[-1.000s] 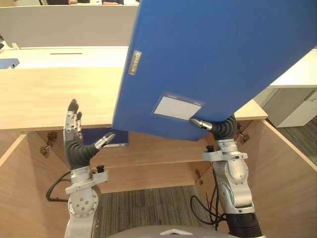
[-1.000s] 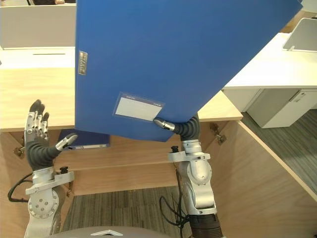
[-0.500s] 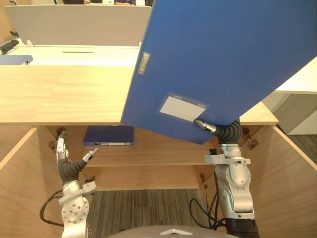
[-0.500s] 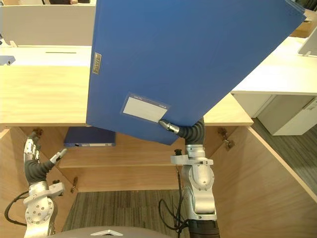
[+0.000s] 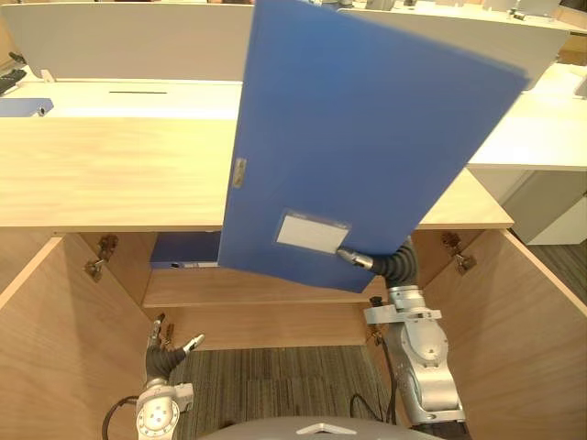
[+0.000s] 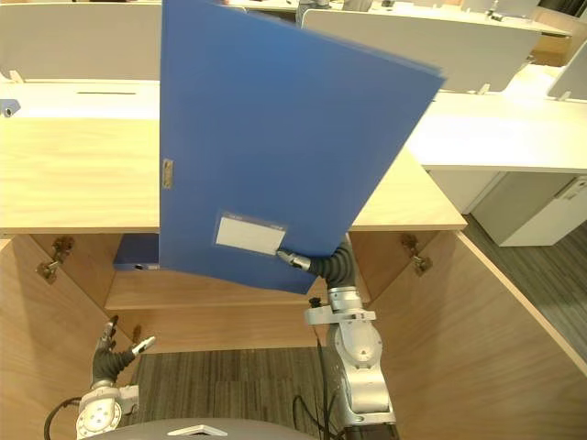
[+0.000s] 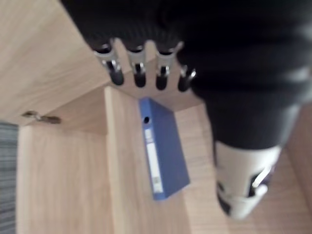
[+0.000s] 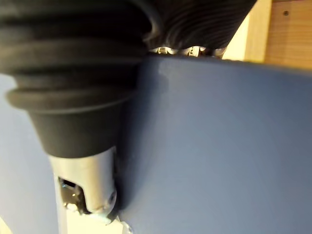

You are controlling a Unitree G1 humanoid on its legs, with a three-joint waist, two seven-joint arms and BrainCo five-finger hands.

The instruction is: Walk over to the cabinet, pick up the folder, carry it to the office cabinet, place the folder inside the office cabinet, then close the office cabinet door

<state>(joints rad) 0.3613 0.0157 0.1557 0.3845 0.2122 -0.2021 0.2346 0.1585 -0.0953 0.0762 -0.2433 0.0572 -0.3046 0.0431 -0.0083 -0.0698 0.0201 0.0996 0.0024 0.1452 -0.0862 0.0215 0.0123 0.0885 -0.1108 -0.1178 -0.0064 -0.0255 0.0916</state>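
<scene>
Fingers of the right hand (image 5: 398, 266): behind the blue folder (image 5: 367, 137), out of your sight; the thumb alone presses its near face. The folder's upper edge, farthest from that hand, runs off the top of both eye views. The white label (image 5: 312, 233) beside the thumb has print too small to read. On the shelf (image 5: 257, 289) beyond the left hand (image 5: 163, 356), the second folder (image 5: 183, 250) has its end toward the right hand covered by the held one. Its spine label is a blur in the left wrist view.

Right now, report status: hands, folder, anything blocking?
Right hand pinching blue folder, raised over open cabinet. Left hand open, low. Second folder lies left on shelf.
</scene>
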